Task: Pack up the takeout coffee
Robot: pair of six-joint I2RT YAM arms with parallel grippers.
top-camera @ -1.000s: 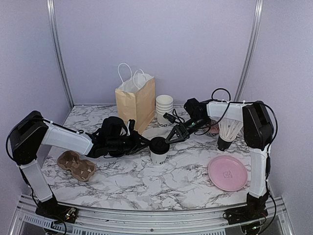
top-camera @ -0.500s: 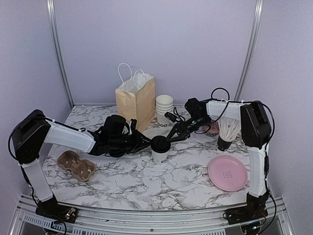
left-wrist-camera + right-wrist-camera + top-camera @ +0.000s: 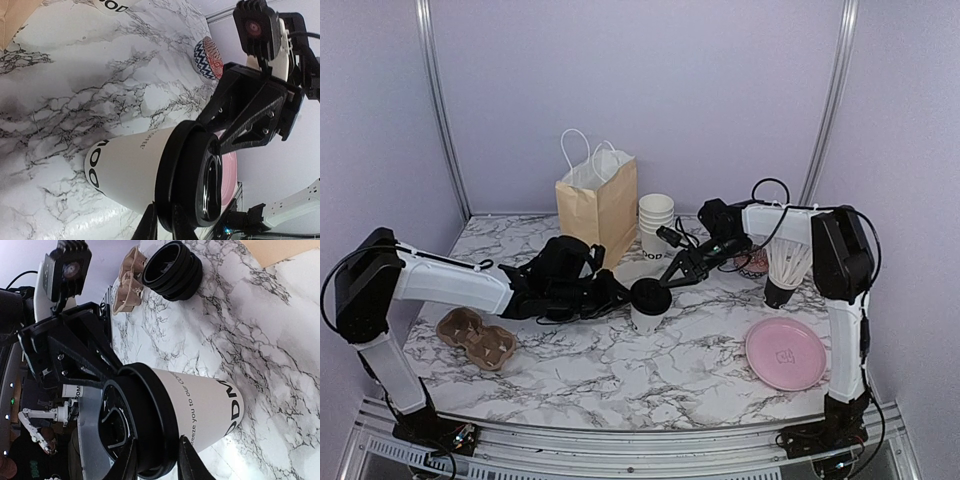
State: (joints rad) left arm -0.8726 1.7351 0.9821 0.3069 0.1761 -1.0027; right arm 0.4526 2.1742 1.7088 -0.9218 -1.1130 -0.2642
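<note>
Honestly, this looked like the lid-seating or first-grab part of the job, with both arms working the same rim. The white paper coffee cup [image 3: 645, 320] stood upright mid-table on the marbled tabletop [image 3: 620, 370], just in front of the brown paper bag with white handles [image 3: 597, 205], with one gripper on each side of it.

The left gripper [image 3: 164, 227] was nearly closed, and its tips looked pinched on the rim of the black plastic lid [image 3: 187, 182]. The right gripper [image 3: 157, 460] straddled the opposite side of that rim, one finger over the lid top and the other against the cup wall just under it. I couldn't tell if it was actually squeezing.

My take: paper walls buckle easily, so I'd have kept the pressure on the stiff lid rim and kept the cup vertical. I'd also have made sure the lid sat level all round before any lift toward the bag.

The cup itself was tapered, with big dark lettering low on the side and a thin line of small print. The lid had a raised rim and a sunken top.
</note>
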